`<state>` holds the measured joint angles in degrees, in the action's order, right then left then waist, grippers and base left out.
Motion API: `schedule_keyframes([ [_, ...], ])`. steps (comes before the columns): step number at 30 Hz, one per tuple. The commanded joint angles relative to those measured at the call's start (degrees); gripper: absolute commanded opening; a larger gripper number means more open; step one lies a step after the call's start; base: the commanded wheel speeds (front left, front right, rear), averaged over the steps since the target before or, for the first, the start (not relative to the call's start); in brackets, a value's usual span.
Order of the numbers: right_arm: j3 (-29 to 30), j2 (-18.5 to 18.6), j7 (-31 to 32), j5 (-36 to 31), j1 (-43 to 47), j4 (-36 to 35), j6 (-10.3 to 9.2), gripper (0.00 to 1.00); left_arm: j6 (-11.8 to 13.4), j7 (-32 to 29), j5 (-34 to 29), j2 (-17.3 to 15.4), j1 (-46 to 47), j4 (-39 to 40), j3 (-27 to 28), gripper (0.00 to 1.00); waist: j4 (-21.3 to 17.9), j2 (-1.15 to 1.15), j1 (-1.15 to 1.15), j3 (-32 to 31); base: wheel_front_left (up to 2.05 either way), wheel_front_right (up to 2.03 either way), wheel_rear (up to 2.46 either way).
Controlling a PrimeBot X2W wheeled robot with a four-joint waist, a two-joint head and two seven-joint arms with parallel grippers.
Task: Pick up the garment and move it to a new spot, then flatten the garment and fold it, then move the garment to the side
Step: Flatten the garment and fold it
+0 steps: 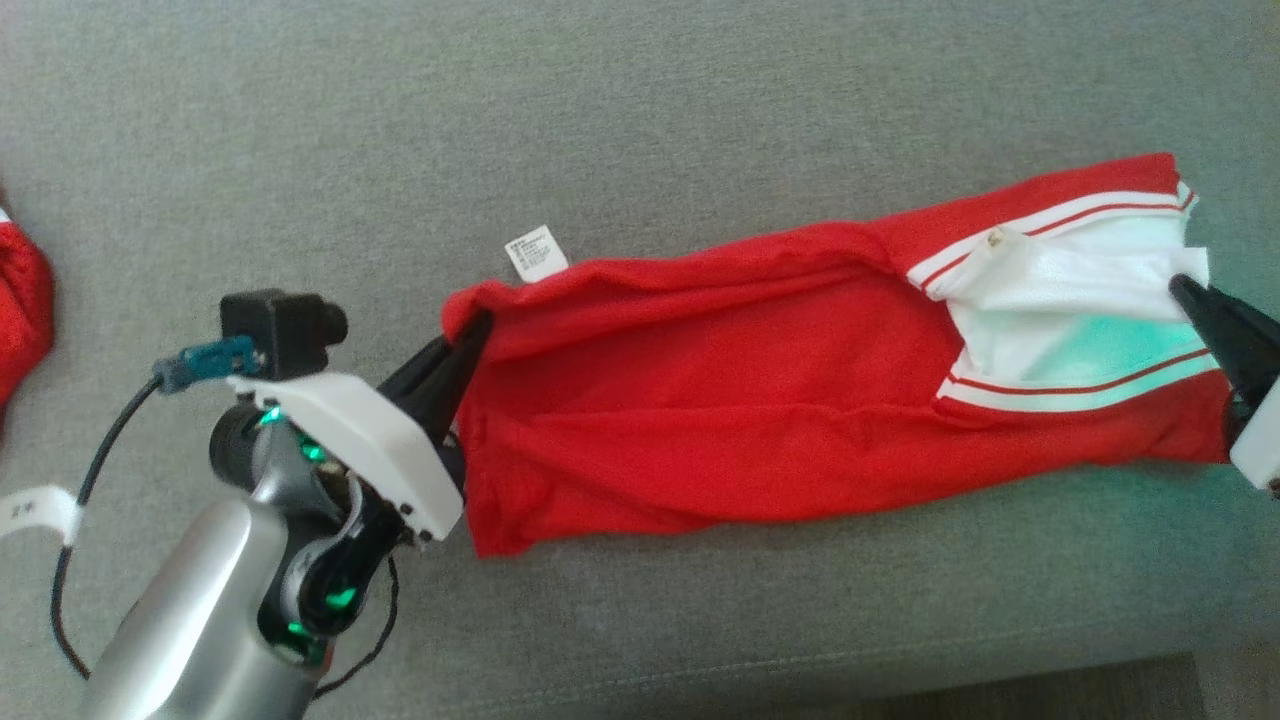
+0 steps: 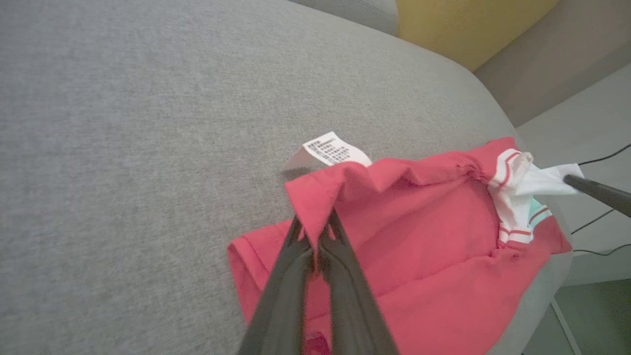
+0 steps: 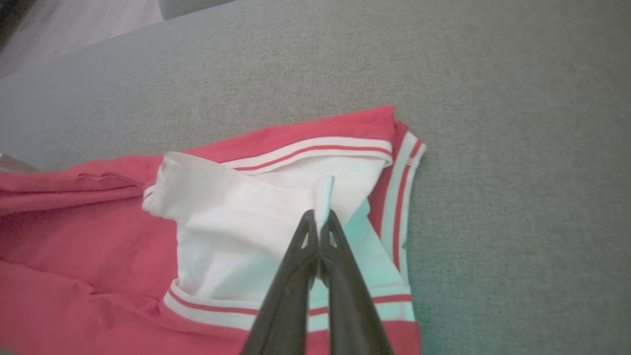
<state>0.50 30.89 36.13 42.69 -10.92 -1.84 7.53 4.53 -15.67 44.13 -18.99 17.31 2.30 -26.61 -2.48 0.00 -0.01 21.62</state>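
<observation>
Garment, red w/ white red-striped trim, lies stretched lengthwise across the grey cushion, strung btwn both grippers. Its plain red end is at the left gripper. The white-trimmed end is at the right gripper, close to the cushion's right edge; the left wrist view shows the cloth reaching the rounded edge there. The garment's long lower side runs roughly parallel to the cushion's front edge, set back from it. Most of the cloth rests on the cushion, but the upper left corner is pulled up into a peak.

Left gripper: fingers pressed together, pinching that raised red corner fold. Right gripper: fingers pressed together, pinching a thin flap of white fabric at the trimmed opening. White cloth there is tinted green.

Care label, white, sticks out from the garment's top edge just beside the left gripper and lies on the cushion. It has several lines of black print, too small to read.

Left arm: silver forearm comes up from the lower-left corner of the head view, w/ a white bracket & black cam at the wrist; fingers angle up & right into the garment. Right arm: dark fingers enter from the right side of that view, pointing left.

Another red item sits toward the cushion's left side, well apart from the garment.
</observation>
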Motion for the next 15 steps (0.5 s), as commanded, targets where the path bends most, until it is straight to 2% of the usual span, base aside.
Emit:
schedule_keyframes([
  [1, 0.38, 0.56, -0.25, -1.77, 0.89, -2.37, -0.04, 1.00, 0.66, 1.02, 0.05, -1.93, -0.25, 2.17, 3.21, 0.53, -0.12, 0.00, 0.01, -0.43, 0.00, 0.00, 0.00],
  [2, 0.08, 0.38, 0.19, -2.43, 1.46, -2.27, -0.04, 1.00, 0.88, 1.24, -0.60, -2.31, -0.78, 1.92, 2.99, 1.00, -0.09, 0.00, 0.01, -0.65, 0.00, 0.00, 0.00],
  [7, -1.32, 1.56, 3.90, -3.34, 4.75, -2.83, -0.04, 1.00, 2.95, 3.49, -4.86, -4.33, -4.41, 0.49, 1.98, 1.00, -0.07, 0.00, 0.01, -1.90, 0.00, 0.00, 0.00],
  [10, 0.41, 1.33, 4.55, -3.38, 5.37, -3.65, -0.04, 1.00, 5.86, 9.98, -9.39, -4.19, -6.59, 1.18, 2.55, 1.00, -0.26, 0.00, 0.01, -2.38, 0.00, 0.00, 0.00],
  [12, 3.34, -0.54, 3.68, -4.52, 4.12, -3.35, -0.04, 1.00, 7.63, 15.85, -11.90, -2.80, -7.88, 2.01, 3.00, 1.00, -0.35, 0.00, 0.01, -2.51, 0.00, 0.00, 0.00],
  [15, 7.54, -5.23, 2.46, -7.58, 0.75, -1.19, -0.04, 1.00, 8.80, 24.12, -14.93, 0.09, -9.16, 2.38, 2.19, 1.00, -0.05, 0.00, 0.01, -2.38, 0.00, 0.00, 0.00],
])
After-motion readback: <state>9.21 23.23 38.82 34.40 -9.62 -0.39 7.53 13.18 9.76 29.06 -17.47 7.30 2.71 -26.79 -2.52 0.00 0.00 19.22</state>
